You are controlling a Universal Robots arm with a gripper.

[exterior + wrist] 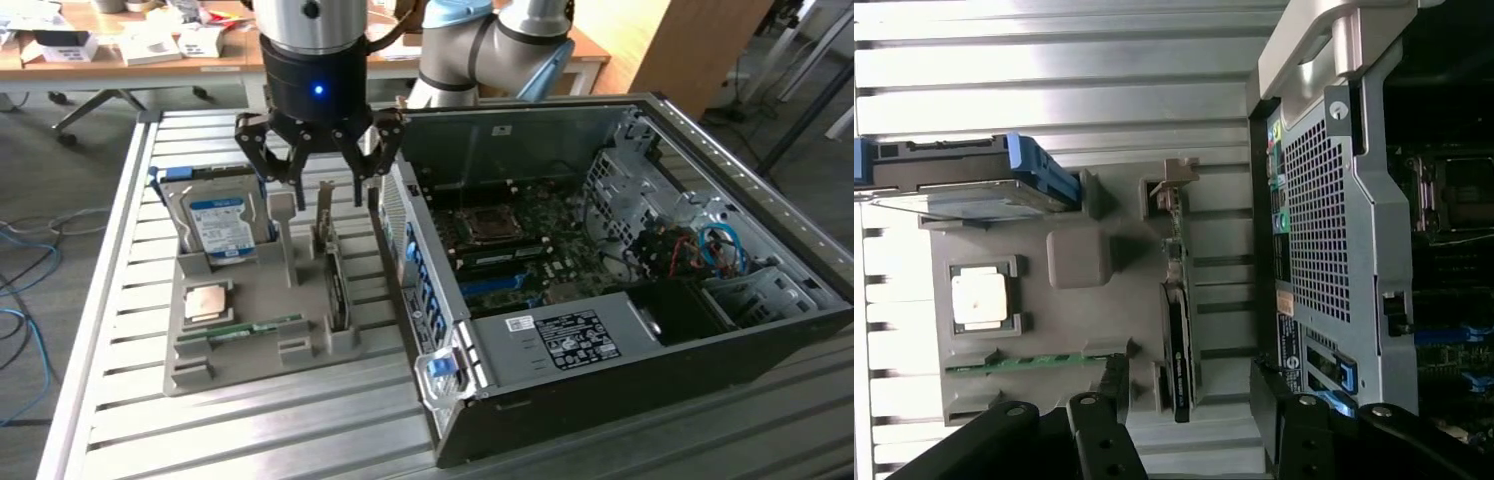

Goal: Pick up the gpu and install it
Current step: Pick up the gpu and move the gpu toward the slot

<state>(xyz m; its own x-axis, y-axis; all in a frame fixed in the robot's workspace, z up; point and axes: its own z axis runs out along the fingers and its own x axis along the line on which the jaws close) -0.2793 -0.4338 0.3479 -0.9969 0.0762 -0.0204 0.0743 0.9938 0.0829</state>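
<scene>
Black tool [324,185], wide open and empty, hangs over the thin brownish gpu card [334,272] standing edgewise at the exterior view's centre-left; likely light, stiff, fragile, best pinched across its faces.

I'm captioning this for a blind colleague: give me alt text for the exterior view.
A robot arm's open tool hovers above the gpu, which stands on edge in a gray parts tray on a slatted metal table. A blue-labelled hard drive shares the tray, and an open computer case lies beside it.
</scene>
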